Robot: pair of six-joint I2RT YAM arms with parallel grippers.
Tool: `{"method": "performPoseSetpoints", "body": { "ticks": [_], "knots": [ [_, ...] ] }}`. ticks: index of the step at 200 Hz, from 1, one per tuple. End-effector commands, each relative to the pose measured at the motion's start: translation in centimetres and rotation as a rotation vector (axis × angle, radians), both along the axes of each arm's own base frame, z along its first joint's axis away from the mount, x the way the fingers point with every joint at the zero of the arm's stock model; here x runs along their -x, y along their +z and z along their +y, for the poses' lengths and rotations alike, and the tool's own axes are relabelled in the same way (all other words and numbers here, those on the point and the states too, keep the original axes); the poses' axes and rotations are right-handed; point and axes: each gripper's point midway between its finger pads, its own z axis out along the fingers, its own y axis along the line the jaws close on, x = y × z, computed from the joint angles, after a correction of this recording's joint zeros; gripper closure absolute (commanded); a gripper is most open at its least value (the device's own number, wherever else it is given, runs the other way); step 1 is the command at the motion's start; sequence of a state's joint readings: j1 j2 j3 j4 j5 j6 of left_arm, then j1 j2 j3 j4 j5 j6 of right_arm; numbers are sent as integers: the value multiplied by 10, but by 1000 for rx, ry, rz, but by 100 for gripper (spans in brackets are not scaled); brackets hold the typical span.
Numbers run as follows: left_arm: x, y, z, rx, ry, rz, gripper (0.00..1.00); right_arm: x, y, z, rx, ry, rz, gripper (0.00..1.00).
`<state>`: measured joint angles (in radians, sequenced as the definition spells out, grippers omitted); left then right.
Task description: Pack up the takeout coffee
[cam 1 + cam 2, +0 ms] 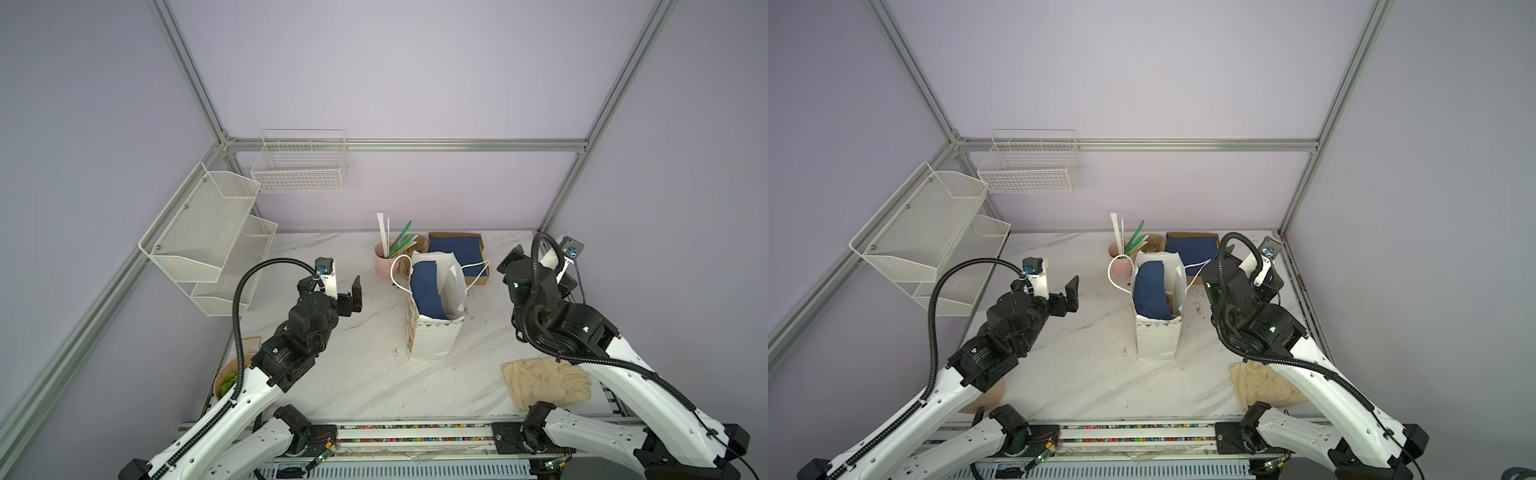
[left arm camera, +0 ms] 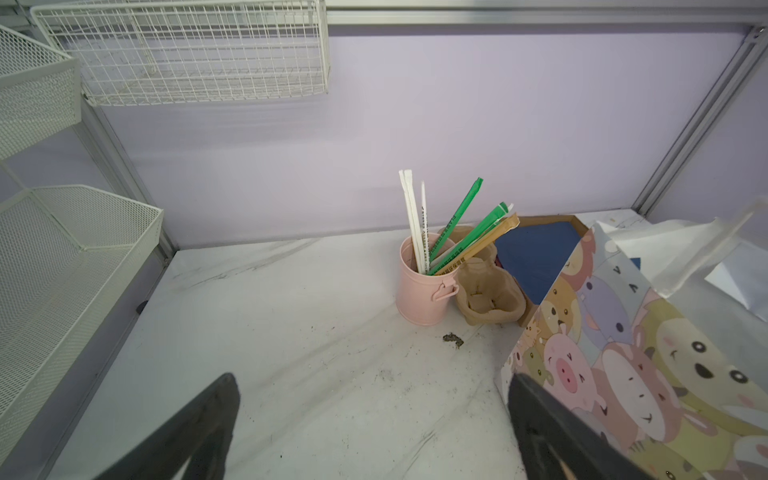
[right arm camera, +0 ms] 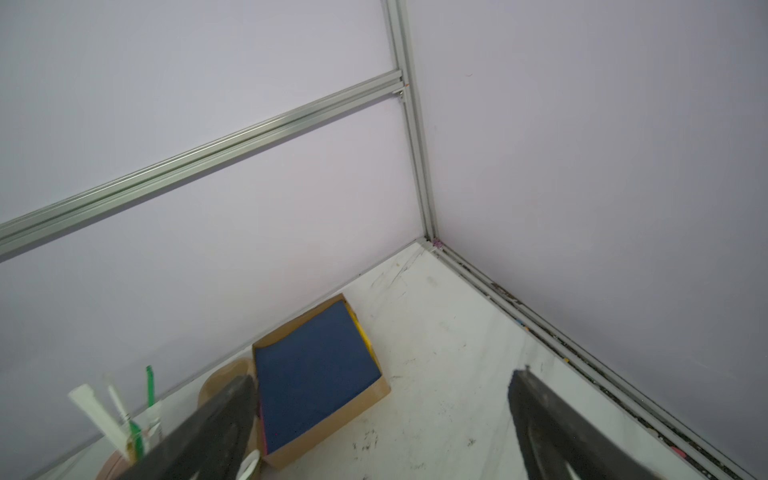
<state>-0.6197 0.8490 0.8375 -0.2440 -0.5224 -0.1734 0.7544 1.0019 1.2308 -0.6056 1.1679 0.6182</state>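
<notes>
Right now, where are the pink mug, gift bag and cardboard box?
pink mug (image 2: 417, 291), left wrist view, side wall.
gift bag (image 1: 434, 338), in a top view, dotted front.
cardboard box (image 3: 332, 420), right wrist view, side wall.

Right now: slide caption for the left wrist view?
Left gripper, fingers open, above marble table, facing pink mug of straws, pulp cup tray and cartoon-animal bag.
</notes>
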Motion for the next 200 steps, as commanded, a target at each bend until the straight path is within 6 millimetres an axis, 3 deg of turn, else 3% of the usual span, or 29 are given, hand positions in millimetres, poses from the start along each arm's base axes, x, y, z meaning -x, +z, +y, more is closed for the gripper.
{"method": "performPoseSetpoints", "body": {
  "ticks": [1,33,46,64,94,120,149,175,183,200],
  "knots": [
    [-2,1,4,-12,47,9,0,7,2,-36,-35,-208,-109,3],
    [-6,-5,5,-42,79,26,0,-31,-39,-54,-48,-150,-40,3],
    [-7,-4,8,-50,102,23,0,-47,-46,-55,-47,-66,-68,3],
    [-7,-9,12,-57,122,22,0,-56,-52,-63,-32,-82,-86,3],
    [-7,-16,27,-77,201,-4,0,-83,-72,-58,69,-78,-52,3],
    [-10,-30,31,-101,219,-13,0,-94,-98,-70,113,-166,-77,3],
    [-13,-46,39,-108,262,-10,0,-107,-143,-82,99,-158,-75,3],
    [-16,-60,46,-134,297,0,0,-111,-170,-85,119,-110,-78,3],
    [-17,-65,48,-142,306,4,0,-114,-186,-86,122,-111,-51,3],
    [-21,-73,51,-150,317,14,0,-119,-196,-83,127,-83,-57,3]
  ]
}}
